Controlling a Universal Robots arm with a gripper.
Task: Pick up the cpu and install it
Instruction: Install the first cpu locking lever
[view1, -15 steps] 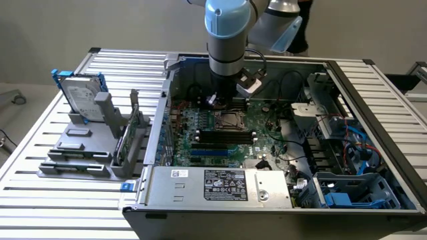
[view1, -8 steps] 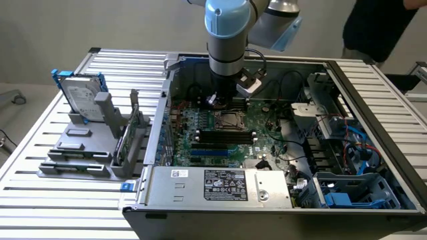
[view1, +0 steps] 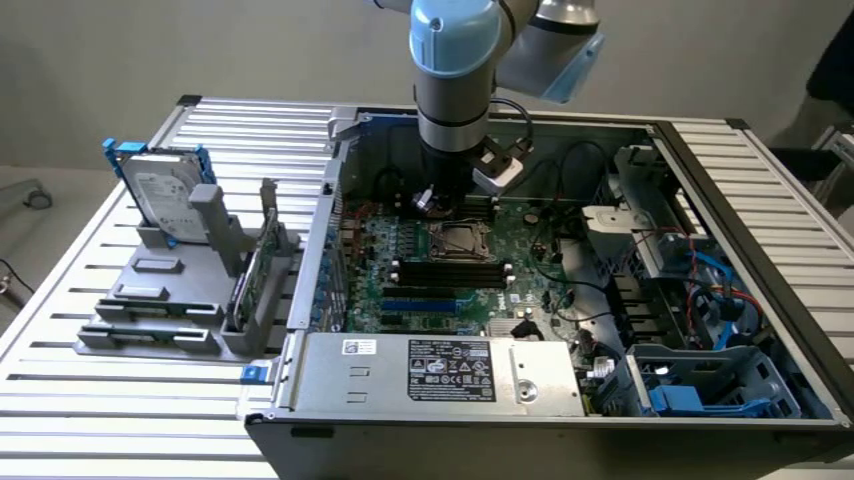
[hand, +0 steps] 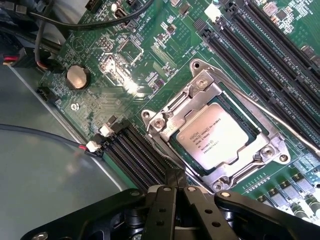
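Cpu (hand: 220, 142) lies in the socket (hand: 165, 122), just below the claw (hand: 175, 175) in the exterior view. Claw is closed, empty.

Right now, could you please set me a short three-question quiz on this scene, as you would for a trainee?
1. True or false: the cpu lies inside the socket frame.
2. The fingers are: A) wide open; B) shut, with nothing between them; C) shut on the cpu.
3. In the exterior view, on which side of the computer case does the hard drive stand?

Key: 1 true; 2 B; 3 the exterior view's left.
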